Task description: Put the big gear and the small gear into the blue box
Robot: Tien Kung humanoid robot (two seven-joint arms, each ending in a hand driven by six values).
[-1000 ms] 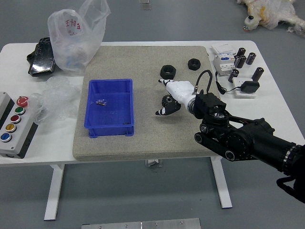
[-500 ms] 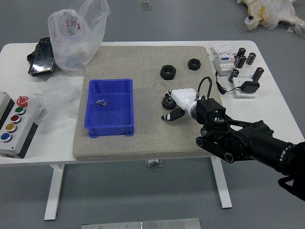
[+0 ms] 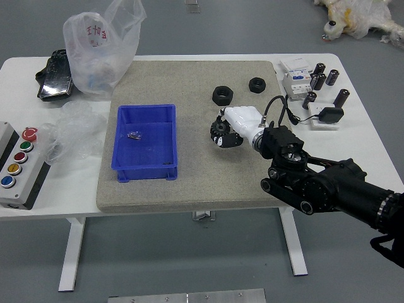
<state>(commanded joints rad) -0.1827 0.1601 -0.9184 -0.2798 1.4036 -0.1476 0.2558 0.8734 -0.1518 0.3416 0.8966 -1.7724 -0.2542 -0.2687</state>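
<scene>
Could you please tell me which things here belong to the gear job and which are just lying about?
Job:
- black gear, in the right hand's fingers
- blue box

Lying about:
- plastic bag
- button panel
- black cylinders
- apparently, two black rings

The box (image 3: 145, 170) sits on the mat (image 3: 189, 192), left of the gear (image 3: 220, 129) in the right hand (image 3: 245, 122); behind the gear lie two rings (image 3: 222, 96); left of the mat, the button panel (image 3: 28, 183); right, the adapter (image 3: 331, 115)
</scene>
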